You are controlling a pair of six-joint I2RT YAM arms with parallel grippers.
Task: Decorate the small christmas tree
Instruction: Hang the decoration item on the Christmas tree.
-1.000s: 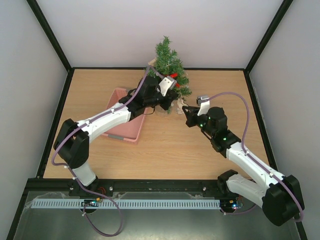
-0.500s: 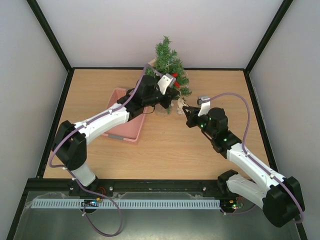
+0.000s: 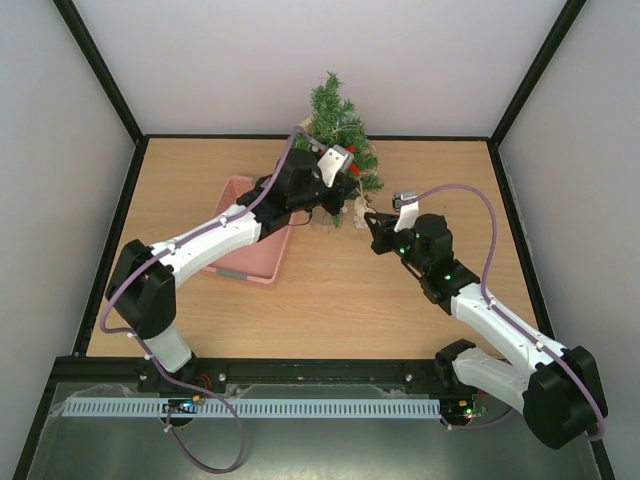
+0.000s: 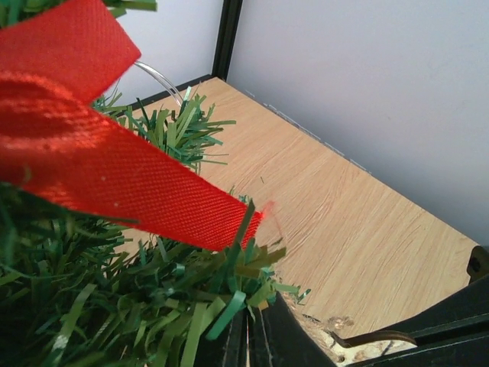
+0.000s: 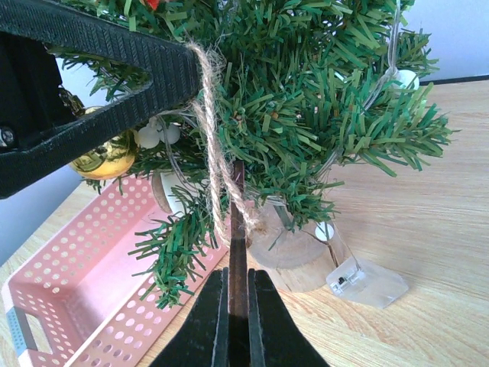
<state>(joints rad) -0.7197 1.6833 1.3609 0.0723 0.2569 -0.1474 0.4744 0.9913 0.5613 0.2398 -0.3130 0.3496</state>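
Note:
The small christmas tree (image 3: 338, 125) stands at the back of the table on a wooden disc (image 5: 294, 245), and a red ribbon bow (image 4: 84, 145) sits in its branches. My right gripper (image 5: 238, 275) is shut on a thin brown wooden ornament (image 5: 238, 222), seen edge-on just in front of the tree's base. The ornament's twine loop (image 5: 210, 145) runs up to the tip of my left gripper (image 5: 179, 73). In the left wrist view, that left gripper (image 4: 252, 329) is shut and buried among green needles, so the twine is hidden there. From above, both grippers (image 3: 345, 188) (image 3: 368, 222) meet at the tree's lower right side.
A pink perforated basket (image 3: 245, 240) lies left of the tree, under my left arm. A gold bauble (image 5: 99, 160) and white beads (image 5: 153, 136) hang in the lower branches. A clear light-string switch box (image 5: 359, 279) lies by the base. Walls close in behind the tree.
My left gripper has moved slightly farther up into the tree's branches. The right gripper has hardly moved and keeps its hold on the ornament.

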